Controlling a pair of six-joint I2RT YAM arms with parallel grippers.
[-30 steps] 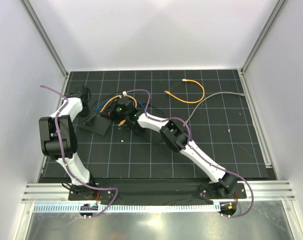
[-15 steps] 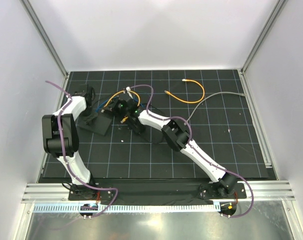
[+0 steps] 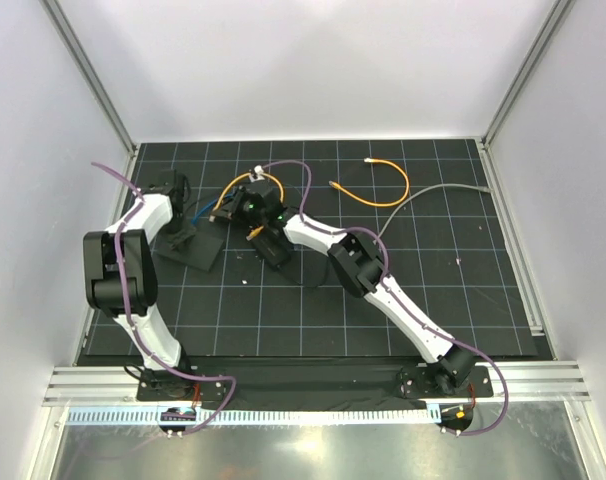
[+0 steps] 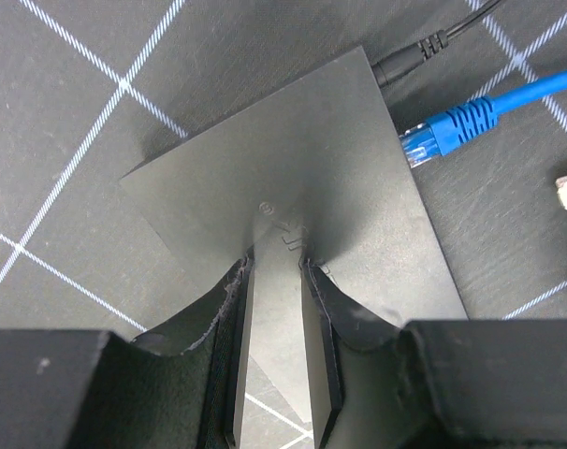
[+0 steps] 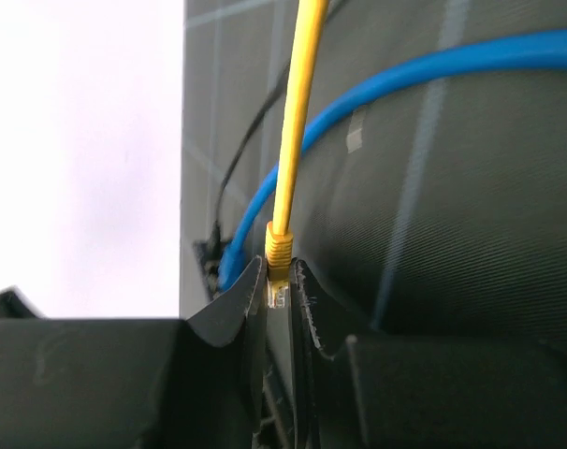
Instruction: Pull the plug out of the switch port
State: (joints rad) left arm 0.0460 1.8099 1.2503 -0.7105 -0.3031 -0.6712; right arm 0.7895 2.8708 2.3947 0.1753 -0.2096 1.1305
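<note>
Switch (image 4: 293, 196) lies flat on the mat w/ left gripper (image 4: 276, 281) pressing on its top, jaws nearly shut on nothing. Right gripper (image 5: 279, 290) is clamped on the yellow plug (image 5: 278, 281), clear of the box. Blue plug (image 4: 433, 136) sits at the switch edge (seated or not, can't tell). Plug looks small, hard, latch likely brittle; cable limp, so grip the boot.

L end effector (image 4: 276, 348) on switch (image 4: 293, 196), plug (image 5: 278, 271) in R end effector (image 5: 280, 323)

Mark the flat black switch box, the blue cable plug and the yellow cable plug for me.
flat black switch box (image 4: 293, 178): left wrist view, middle of its top face.
blue cable plug (image 4: 444, 131): left wrist view, ribbed boot.
yellow cable plug (image 5: 279, 251): right wrist view, boot between the right hand's fingers.
</note>
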